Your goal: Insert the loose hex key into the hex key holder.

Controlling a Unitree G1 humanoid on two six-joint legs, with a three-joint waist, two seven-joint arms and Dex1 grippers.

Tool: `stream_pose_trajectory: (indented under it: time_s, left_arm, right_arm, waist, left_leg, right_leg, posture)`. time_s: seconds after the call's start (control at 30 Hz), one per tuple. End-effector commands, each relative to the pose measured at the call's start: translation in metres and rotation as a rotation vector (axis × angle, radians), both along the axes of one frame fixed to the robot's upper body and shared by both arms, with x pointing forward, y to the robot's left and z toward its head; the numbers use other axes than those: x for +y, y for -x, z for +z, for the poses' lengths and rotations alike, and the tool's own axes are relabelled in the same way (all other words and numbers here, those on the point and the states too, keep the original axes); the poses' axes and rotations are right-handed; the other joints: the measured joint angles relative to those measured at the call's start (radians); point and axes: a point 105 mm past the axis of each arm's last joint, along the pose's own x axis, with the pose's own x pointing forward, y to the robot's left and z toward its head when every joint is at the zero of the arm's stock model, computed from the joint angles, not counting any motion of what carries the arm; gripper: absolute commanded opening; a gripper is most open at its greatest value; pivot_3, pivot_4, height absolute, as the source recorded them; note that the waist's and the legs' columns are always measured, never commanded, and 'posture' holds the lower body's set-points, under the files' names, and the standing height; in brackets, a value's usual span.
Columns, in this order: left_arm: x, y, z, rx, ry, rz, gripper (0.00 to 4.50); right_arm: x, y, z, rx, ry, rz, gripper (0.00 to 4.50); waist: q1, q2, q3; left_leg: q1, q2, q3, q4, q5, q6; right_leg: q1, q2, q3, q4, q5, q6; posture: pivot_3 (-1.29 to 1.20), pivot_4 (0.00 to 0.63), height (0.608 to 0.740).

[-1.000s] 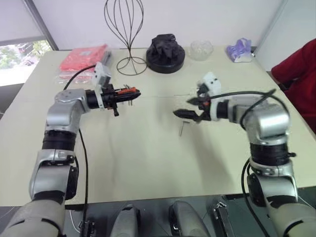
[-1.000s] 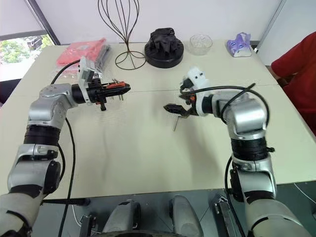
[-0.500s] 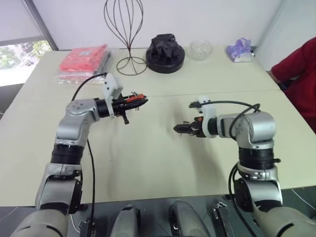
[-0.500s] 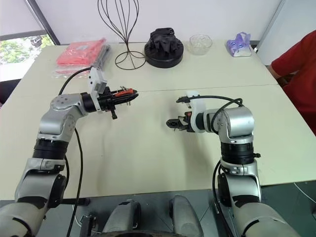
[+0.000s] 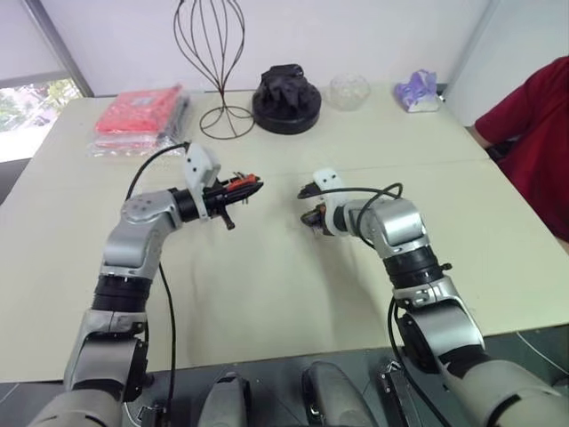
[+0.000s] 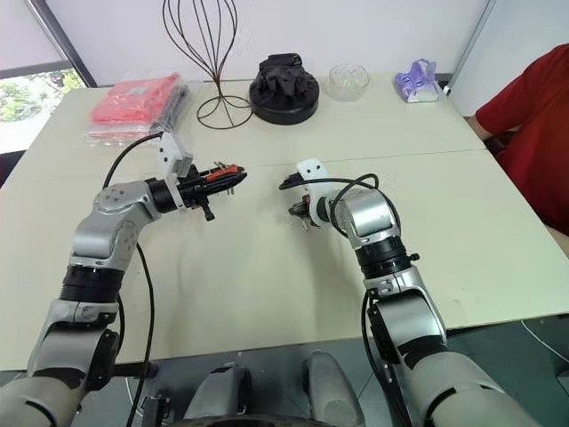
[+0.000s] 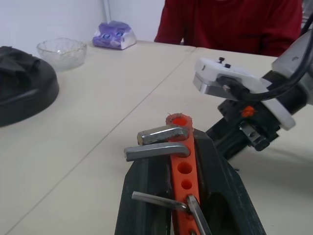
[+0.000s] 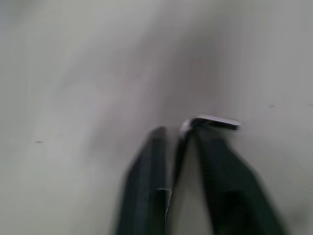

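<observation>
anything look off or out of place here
Nothing stands out. The left pincer is shut on the orange holder, its keys seated. The right pincer is shut on the loose hex key at the table.

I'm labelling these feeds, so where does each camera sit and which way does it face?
Head stereo pair: looks down over the table; both arms show.
Left wrist: looks along the left pincer clamping the hex key holder.
Right wrist: looks down at the table past the right pincer pinching the loose hex key.
Shared: left wrist and head views show the right pincer.
</observation>
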Motion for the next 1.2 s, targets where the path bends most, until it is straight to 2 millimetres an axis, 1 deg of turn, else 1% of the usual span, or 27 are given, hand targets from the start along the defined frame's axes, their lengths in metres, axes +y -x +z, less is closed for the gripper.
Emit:
stream_pose_trajectory:
  time_s: [0.03, 0.1, 0.17, 0.2, 0.27, 0.3, 0.33, 0.37, 0.4, 0.43, 0.47, 0.53, 0.6, 0.63, 0.67, 0.73, 0.87, 1.0, 1.2]
  left_arm:
    - [0.005, 0.003, 0.012, -0.045, 0.027, 0.022, 0.00]
    - [0.005, 0.004, 0.012, -0.044, 0.026, 0.023, 0.00]
    - [0.005, 0.004, 0.012, -0.040, 0.023, 0.023, 0.00]
    - [0.006, 0.004, 0.012, -0.037, 0.020, 0.020, 0.00]
    - [0.008, 0.003, 0.014, -0.024, 0.006, 0.001, 0.00]
    - [0.009, 0.003, 0.015, -0.012, 0.001, -0.015, 0.00]
    - [0.010, 0.002, 0.016, 0.006, -0.002, -0.036, 0.00]
    - [0.012, 0.002, 0.017, 0.025, -0.003, -0.056, 0.00]
    - [0.013, 0.002, 0.018, 0.045, -0.010, -0.079, 0.00]
    - [0.013, 0.001, 0.018, 0.063, -0.022, -0.103, 0.00]
    - [0.013, 0.001, 0.018, 0.081, -0.034, -0.127, 0.00]
    - [0.011, 0.001, 0.019, 0.110, -0.041, -0.173, 0.00]
    - [0.003, -0.003, 0.032, 0.139, 0.023, -0.229, 0.00]
    - [-0.001, -0.005, 0.040, 0.148, 0.053, -0.258, 0.00]
    - [-0.004, -0.007, 0.046, 0.151, 0.074, -0.282, 0.00]
    - [-0.009, -0.010, 0.056, 0.143, 0.093, -0.305, 0.00]
    - [-0.021, -0.013, 0.073, 0.115, 0.101, -0.361, 0.00]
    - [-0.025, -0.010, 0.082, 0.100, 0.114, -0.396, 0.00]
    - [-0.028, -0.008, 0.090, 0.074, 0.134, -0.403, 0.00]
  right_arm:
    - [0.006, 0.026, -0.056, 0.181, 0.061, 0.041, 0.05]
    - [0.006, 0.027, -0.056, 0.180, 0.053, 0.037, 0.05]
    - [0.005, 0.020, -0.044, 0.133, 0.028, 0.026, 0.05]
    - [0.003, 0.013, -0.034, 0.086, 0.014, 0.017, 0.05]
    - [0.003, -0.008, 0.011, -0.077, -0.102, -0.010, 0.05]
    - [0.002, -0.018, 0.040, -0.182, -0.169, -0.015, 0.05]
    - [0.001, -0.025, 0.076, -0.312, -0.251, -0.002, 0.05]
    - [0.001, -0.026, 0.102, -0.406, -0.309, 0.022, 0.05]
    - [0.003, -0.022, 0.131, -0.522, -0.357, 0.079, 0.05]
    - [0.004, -0.014, 0.155, -0.632, -0.385, 0.147, 0.05]
    - [0.006, -0.005, 0.173, -0.726, -0.391, 0.215, 0.05]
    - [0.012, 0.011, 0.191, -0.815, -0.411, 0.316, 0.05]
    - [0.018, 0.028, 0.217, -0.880, -0.533, 0.366, 0.05]
    - [0.021, 0.035, 0.226, -0.895, -0.596, 0.378, 0.05]
    - [0.024, 0.040, 0.232, -0.896, -0.647, 0.388, 0.05]
    - [0.031, 0.047, 0.236, -0.880, -0.723, 0.406, 0.05]
    - [0.041, 0.054, 0.241, -0.850, -0.823, 0.414, 0.05]
    - [0.047, 0.058, 0.238, -0.831, -0.828, 0.430, 0.05]
    - [0.050, 0.056, 0.231, -0.811, -0.816, 0.434, 0.05]
  waist:
    - [0.000, 0.000, -0.005]
    - [0.002, -0.001, -0.009]
    - [0.003, -0.003, -0.011]
    - [0.003, -0.003, -0.011]
    - [0.002, -0.003, -0.010]
    - [0.003, -0.002, -0.010]
    - [0.005, 0.000, -0.008]
    - [0.005, 0.002, -0.006]
    - [0.005, 0.004, -0.004]
    - [0.006, 0.006, -0.003]
    - [0.007, 0.006, -0.002]
    - [0.008, 0.006, -0.002]
    - [0.010, 0.006, -0.002]
    - [0.011, 0.006, -0.002]
    - [0.012, 0.006, -0.001]
    - [0.014, 0.006, -0.001]
    - [0.013, 0.006, -0.001]
    - [0.010, 0.006, -0.001]
    - [0.008, 0.006, -0.001]
  left_leg:
    - [0.001, 0.000, 0.000, 0.000, 0.000, 0.001]
    - [0.001, 0.000, 0.000, 0.000, -0.001, 0.001]
    - [0.001, 0.000, 0.000, 0.000, -0.001, 0.001]
    - [0.001, 0.000, 0.000, 0.000, -0.001, 0.001]
    - [0.001, 0.000, 0.000, 0.000, -0.001, 0.001]
    - [0.001, 0.000, 0.000, 0.000, -0.001, 0.001]
    - [0.001, 0.000, 0.000, 0.000, -0.001, 0.001]
    - [-0.002, -0.001, -0.001, 0.000, -0.001, 0.001]
    - [-0.004, -0.001, 0.000, 0.001, -0.001, 0.001]
    - [-0.005, -0.002, 0.000, 0.001, 0.000, 0.001]
    - [-0.006, -0.002, 0.000, 0.001, 0.000, 0.001]
    - [-0.007, -0.002, -0.001, 0.000, -0.001, 0.001]
    - [-0.007, -0.002, -0.001, 0.000, -0.001, 0.002]
    - [-0.007, -0.002, -0.001, 0.000, -0.001, 0.002]
    - [-0.007, -0.002, -0.001, 0.001, -0.001, 0.002]
    - [-0.007, -0.002, -0.001, 0.002, -0.001, 0.002]
    - [-0.006, -0.002, -0.001, 0.002, -0.001, 0.002]
    - [-0.006, -0.002, -0.001, 0.001, -0.001, 0.002]
    - [-0.006, -0.002, -0.001, 0.001, -0.001, 0.002]
  right_leg:
    - [0.001, 0.000, 0.000, 0.000, 0.000, 0.000]
    - [0.001, 0.000, 0.000, 0.000, 0.000, 0.000]
    - [0.002, 0.000, 0.000, 0.000, 0.000, 0.000]
    - [0.002, 0.000, 0.000, -0.001, 0.000, 0.000]
    - [0.002, 0.000, 0.000, -0.001, 0.000, 0.000]
    - [0.002, 0.000, 0.000, -0.001, 0.000, 0.000]
    - [0.002, 0.001, 0.000, -0.001, 0.000, 0.000]
    - [0.000, 0.001, 0.000, -0.001, 0.000, 0.000]
    - [-0.002, 0.001, 0.000, 0.000, 0.000, 0.000]
    - [-0.004, 0.000, 0.000, 0.000, 0.000, 0.000]
    - [-0.004, 0.000, 0.000, -0.001, 0.000, 0.000]
    - [-0.004, 0.000, -0.002, -0.002, 0.000, 0.000]
    - [-0.003, 0.000, -0.002, -0.002, 0.000, 0.000]
    - [-0.002, -0.001, -0.003, -0.002, 0.000, 0.000]
    - [-0.002, -0.001, -0.003, -0.002, 0.000, 0.000]
    - [-0.002, -0.001, -0.002, -0.002, 0.000, 0.000]
    - [-0.002, -0.001, -0.002, -0.002, 0.000, 0.000]
    - [-0.003, -0.001, -0.002, -0.002, 0.000, 0.000]
    - [-0.003, -0.001, -0.002, -0.002, 0.000, 0.000]
  posture:
    - [0.00, 0.150, 0.740]
    - [0.00, 0.150, 0.740]
    - [0.00, 0.150, 0.740]
    - [0.00, 0.150, 0.740]
    - [0.00, 0.150, 0.740]
    - [0.00, 0.150, 0.740]
    - [0.00, 0.150, 0.740]
    - [0.00, 0.150, 0.740]
    - [0.00, 0.150, 0.740]
    - [0.00, 0.150, 0.740]
    - [0.00, 0.150, 0.740]
    - [0.00, 0.150, 0.740]
    - [0.00, 0.150, 0.740]
    - [0.00, 0.150, 0.740]
    - [0.00, 0.150, 0.740]
    - [0.00, 0.150, 0.740]
    - [0.00, 0.150, 0.740]
    - [0.00, 0.150, 0.740]
    - [0.00, 0.150, 0.740]
